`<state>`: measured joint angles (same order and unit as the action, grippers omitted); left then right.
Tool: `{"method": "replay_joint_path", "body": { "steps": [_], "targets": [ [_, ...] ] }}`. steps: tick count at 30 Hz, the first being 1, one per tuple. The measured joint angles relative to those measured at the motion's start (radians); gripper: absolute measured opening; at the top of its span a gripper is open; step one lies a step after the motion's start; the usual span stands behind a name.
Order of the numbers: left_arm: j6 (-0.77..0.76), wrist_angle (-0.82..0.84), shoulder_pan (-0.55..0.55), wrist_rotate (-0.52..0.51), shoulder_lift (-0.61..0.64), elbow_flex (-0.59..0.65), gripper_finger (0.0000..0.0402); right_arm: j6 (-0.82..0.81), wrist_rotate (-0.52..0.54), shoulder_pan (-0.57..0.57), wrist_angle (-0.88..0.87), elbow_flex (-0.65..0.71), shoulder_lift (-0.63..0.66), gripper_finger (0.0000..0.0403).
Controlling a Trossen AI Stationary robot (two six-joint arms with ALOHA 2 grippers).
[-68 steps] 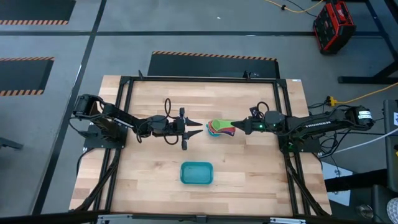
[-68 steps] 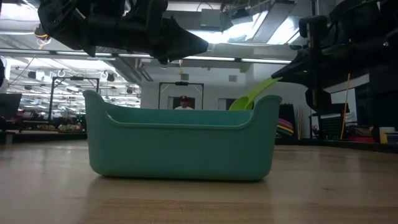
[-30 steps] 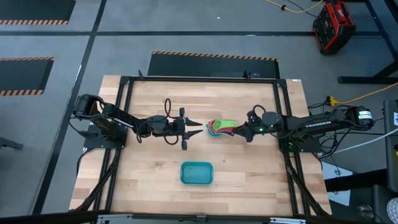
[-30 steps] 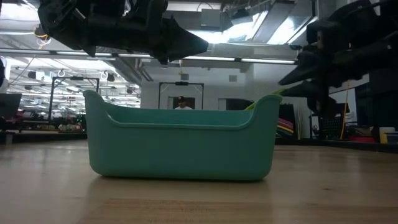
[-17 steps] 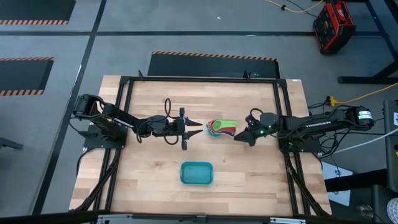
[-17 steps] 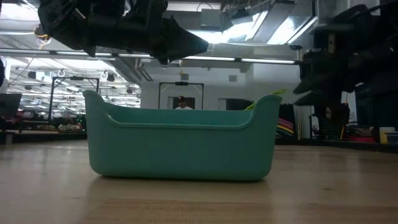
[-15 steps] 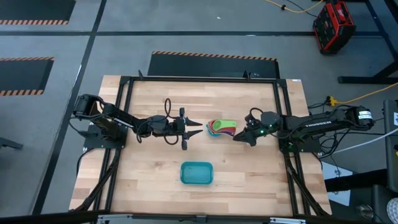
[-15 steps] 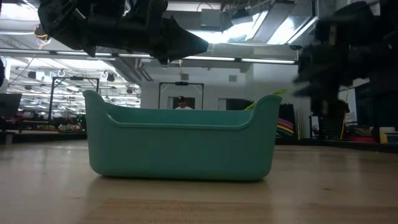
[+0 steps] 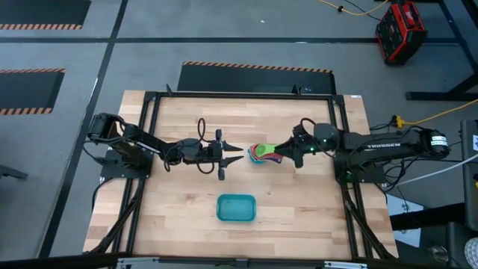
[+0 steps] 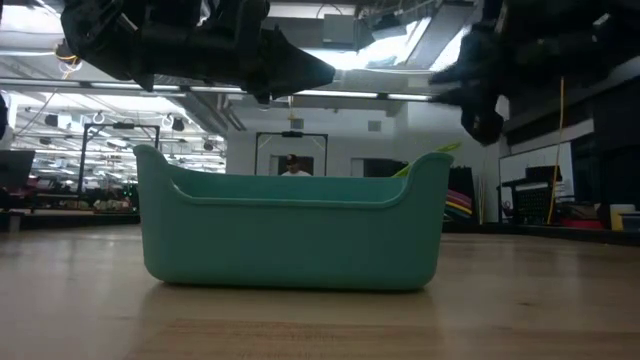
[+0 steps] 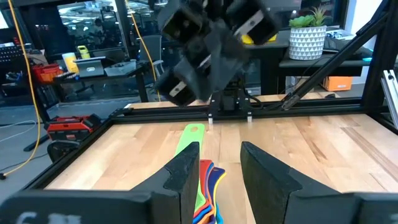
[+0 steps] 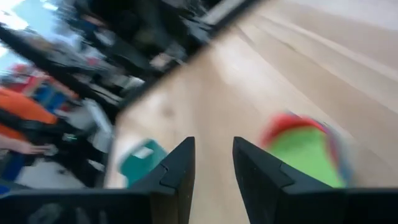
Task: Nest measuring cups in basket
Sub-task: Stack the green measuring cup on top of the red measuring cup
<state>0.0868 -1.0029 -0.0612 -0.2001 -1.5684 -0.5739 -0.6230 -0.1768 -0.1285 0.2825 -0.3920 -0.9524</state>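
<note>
Two dark jointed arms, black cables looped along links; white lettering on right arm; tapered black fingers.

From my station I see the butcher-block table [image 9: 179,202] sitting inside a black metal frame [image 9: 239,95]. Beyond its far right corner a red case [image 9: 400,31] rests on the grey floor, with a yellow cable [image 9: 357,10] just beside it. Black mats edged in orange stripes [image 9: 258,68] lie past the far edge. A potted plant [image 11: 307,32] stands on a shelf behind the table.
</note>
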Motion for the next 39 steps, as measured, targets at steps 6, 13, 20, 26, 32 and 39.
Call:
{"method": "replay_joint_path", "body": {
  "steps": [6,13,20,26,32,39],
  "targets": [
    [0.0,0.0,0.0,0.0,0.0,0.0,0.0112,0.002,0.01,-0.051,-0.223,0.0,0.0,0.0113],
    [-0.001,0.0,0.0,0.0,0.0,0.0,0.0112,-0.001,-0.008,-0.06,-0.267,0.0,-0.001,0.0113],
    [0.0,0.0,0.0,0.0,0.0,0.0,0.0112,0.0,-0.009,-0.059,-0.209,0.001,-0.001,0.0113],
    [0.001,0.0,0.0,0.0,0.0,0.0,0.0112,0.018,-0.034,-0.06,-0.088,0.001,0.0,0.0113],
    [0.001,0.0,0.0,0.0,0.0,0.0,0.0112,0.052,-0.057,-0.069,-0.072,0.001,0.026,0.0113],
    [0.0,0.0,0.0,0.0,0.0,0.0,0.0112,0.055,-0.054,-0.165,-0.089,0.001,0.096,0.0113]
  ]
}}
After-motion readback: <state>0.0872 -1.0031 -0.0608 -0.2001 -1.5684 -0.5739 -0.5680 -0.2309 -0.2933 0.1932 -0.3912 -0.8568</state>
